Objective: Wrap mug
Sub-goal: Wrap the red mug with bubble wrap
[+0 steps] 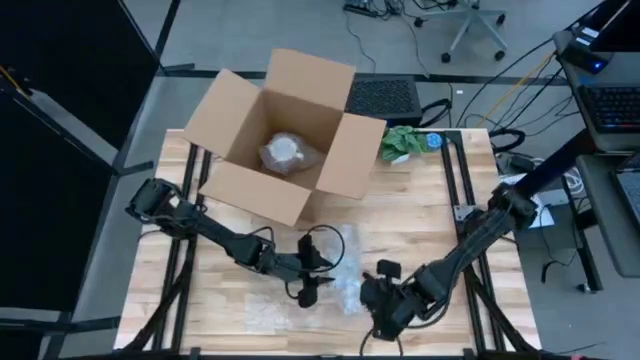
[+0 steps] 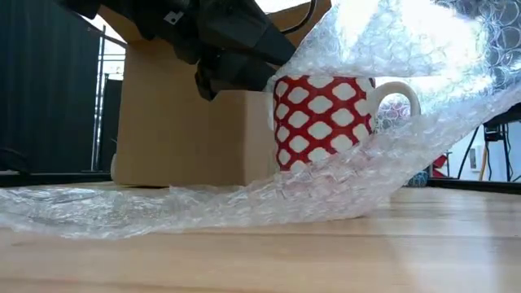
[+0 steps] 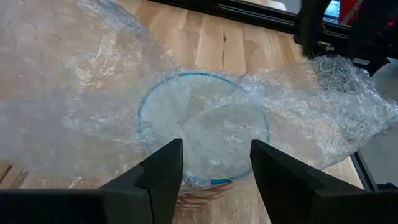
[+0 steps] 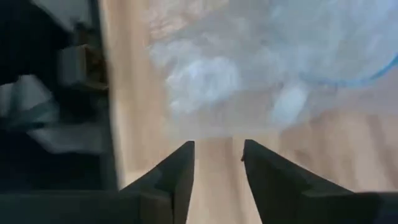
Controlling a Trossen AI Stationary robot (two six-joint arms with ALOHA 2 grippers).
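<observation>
1. The red mug with a white lattice pattern and white handle point(image 2: 326, 122) stands upright near the middle of the wooden bench point(image 1: 420, 215), on a sheet of clear bubble wrap point(image 2: 203, 203) that is already lifted over its mouth.
2. The left gripper point(image 3: 214, 171) hovers over the covered rim with its fingers parted, gripping nothing.
3. The right gripper point(image 4: 217, 165) hangs just beside the wrap at the front edge, fingers also apart and empty.
4. An open brown cardboard box point(image 1: 285, 135) with a wrapped item inside waits at the back edge.
5. To do this fold well, I judge the left gripper should press the film down into or against the mug while the right takes a loose edge and draws it snugly round the handle side, without tipping the mug.
</observation>
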